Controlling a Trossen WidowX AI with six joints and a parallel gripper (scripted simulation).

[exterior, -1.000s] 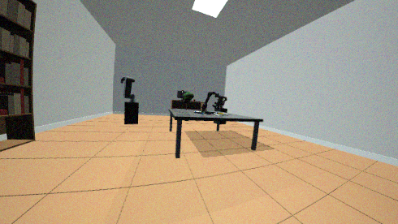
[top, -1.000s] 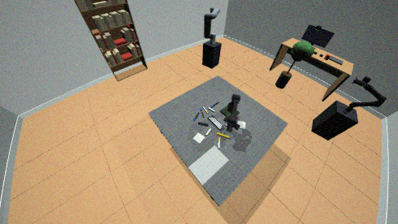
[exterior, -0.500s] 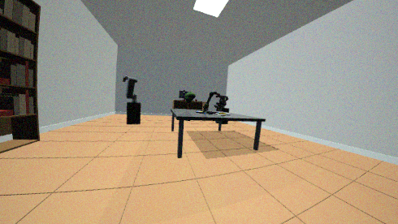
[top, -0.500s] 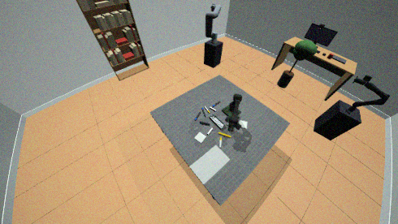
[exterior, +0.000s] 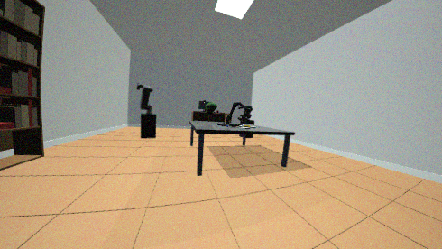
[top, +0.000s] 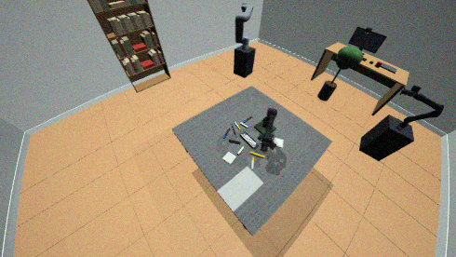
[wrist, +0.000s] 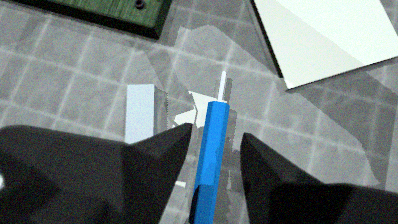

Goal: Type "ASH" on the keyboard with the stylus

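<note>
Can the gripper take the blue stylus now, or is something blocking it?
Probably yes. The blue stylus lies on the desk between the two fingers of the open gripper, and nothing covers it. The gripper has not closed on it yet.

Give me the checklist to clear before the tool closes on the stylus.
1. Blue stylus with white tip lies in the gap between the dark fingers: ok.
2. Tool open, with a gap showing on each side of the stylus: ok.
3. Stylus runs roughly along the gap, only slightly tilted: ok.
4. Stylus gripped: not ok, not yet.
5. Pale rectangular card clear of the nearer finger: cannot tell, it lies close beside it.
6. Keyboard in the wrist view: not ok, out of frame.
</note>
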